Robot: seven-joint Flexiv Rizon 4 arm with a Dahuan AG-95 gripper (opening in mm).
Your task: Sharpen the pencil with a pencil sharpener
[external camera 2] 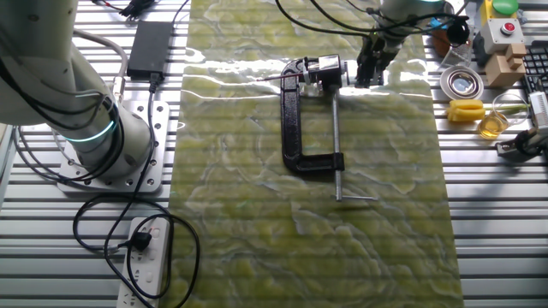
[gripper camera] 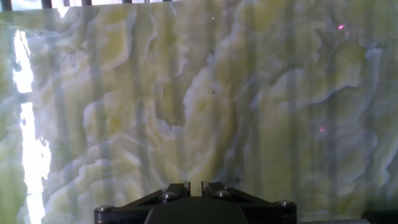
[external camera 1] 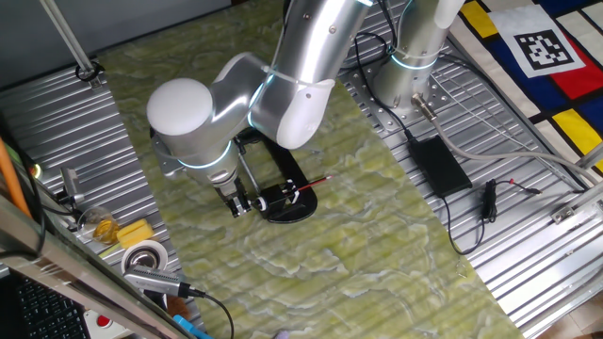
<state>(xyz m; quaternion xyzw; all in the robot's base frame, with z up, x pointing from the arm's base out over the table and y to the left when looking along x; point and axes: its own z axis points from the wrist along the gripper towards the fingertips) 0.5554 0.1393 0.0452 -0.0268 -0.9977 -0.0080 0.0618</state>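
Observation:
The pencil sharpener (external camera 1: 287, 204) stands mid-mat on a black C-clamp. From the other side I see the clamp's black C-shaped frame (external camera 2: 296, 120) and silver rod (external camera 2: 336, 141), and small white parts. The thin red pencil (external camera 1: 316, 182) lies nearly level with one end in the sharpener and the other sticking out, also visible as the pencil (external camera 2: 272, 78). My gripper (external camera 1: 239, 203) hangs low beside the sharpener, on the side away from the pencil. It is the gripper (external camera 2: 372, 62) just right of the white parts. The hand view shows only mat beyond the gripper (gripper camera: 196, 185); its fingers stand close together, holding nothing.
A black power brick (external camera 1: 438, 165) and a cable with red wires (external camera 1: 513, 184) lie on the metal table right of the mat. A tape roll (external camera 1: 143, 256), a yellow block (external camera 1: 132, 234) and tools sit at the left edge. The arm's base (external camera 2: 94, 145) and a power strip (external camera 2: 145, 257) stand off the mat.

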